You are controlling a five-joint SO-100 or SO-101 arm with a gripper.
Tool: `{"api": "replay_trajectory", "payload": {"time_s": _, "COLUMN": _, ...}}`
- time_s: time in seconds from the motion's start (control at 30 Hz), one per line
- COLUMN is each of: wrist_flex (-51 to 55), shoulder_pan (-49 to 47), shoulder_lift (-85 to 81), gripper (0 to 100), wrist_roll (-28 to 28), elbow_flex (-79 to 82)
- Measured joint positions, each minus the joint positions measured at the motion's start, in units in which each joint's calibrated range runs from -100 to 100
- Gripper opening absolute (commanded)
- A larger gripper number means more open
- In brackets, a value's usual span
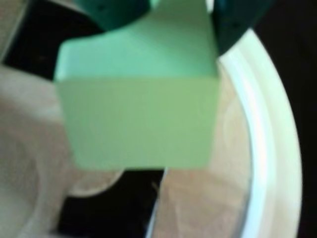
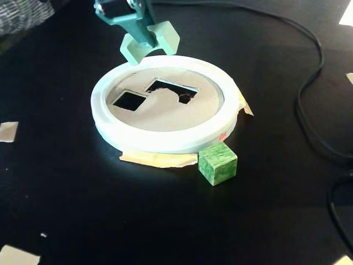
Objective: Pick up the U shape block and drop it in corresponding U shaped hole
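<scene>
The picking part of the task looks finished: the pale mint-green arch-shaped block [image 2: 150,43] is off the black desk [image 2: 265,210], held in the teal pincer [image 2: 144,40], whose two fingers are closed on it from both sides. What is left, as I judge, is to bring it over the wide dark rectangular cutout with the rounded tab [image 2: 172,90] and to release it. In the fixed view the block hangs at the upper centre of the frame, above the far edge of the white ring [image 2: 165,141] around the tan disc [image 2: 165,113], a little behind the cutout. The arm comes down from the top edge. In the wrist view the block [image 1: 138,104] fills the centre and is blurred, with a part of a dark opening below it. The darker mottled green cube [image 2: 218,163] stands on the desk just beside the near edge of the ring.
</scene>
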Motion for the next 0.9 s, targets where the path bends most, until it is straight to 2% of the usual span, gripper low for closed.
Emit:
{"api": "replay_trajectory", "payload": {"time_s": 0.23, "wrist_flex": 0.0, "shoulder_pan": 0.1, "shoulder_lift": 12.22, "gripper": 1, "wrist_roll": -0.88, "elbow_flex": -11.42}}
{"api": "replay_trajectory", "payload": {"time_s": 0.67, "wrist_flex": 0.0, "shoulder_pan": 0.0, "shoulder_lift": 18.01, "gripper": 1, "wrist_roll": -1.07, "elbow_flex": -11.71}}
{"api": "replay_trajectory", "payload": {"time_s": 0.73, "wrist_flex": 0.0, "shoulder_pan": 0.0, "shoulder_lift": 18.1, "gripper": 5, "wrist_roll": -1.07, "elbow_flex": -11.71}}
{"api": "replay_trajectory", "payload": {"time_s": 0.8, "wrist_flex": 0.0, "shoulder_pan": 0.0, "shoulder_lift": 18.19, "gripper": 13, "wrist_roll": -1.07, "elbow_flex": -11.71}}
{"api": "replay_trajectory", "payload": {"time_s": 0.83, "wrist_flex": 0.0, "shoulder_pan": 0.0, "shoulder_lift": 18.19, "gripper": 22, "wrist_roll": -1.07, "elbow_flex": -11.71}}
{"api": "replay_trajectory", "payload": {"time_s": 0.9, "wrist_flex": 0.0, "shoulder_pan": 0.0, "shoulder_lift": 18.19, "gripper": 30, "wrist_roll": -1.07, "elbow_flex": -11.71}}
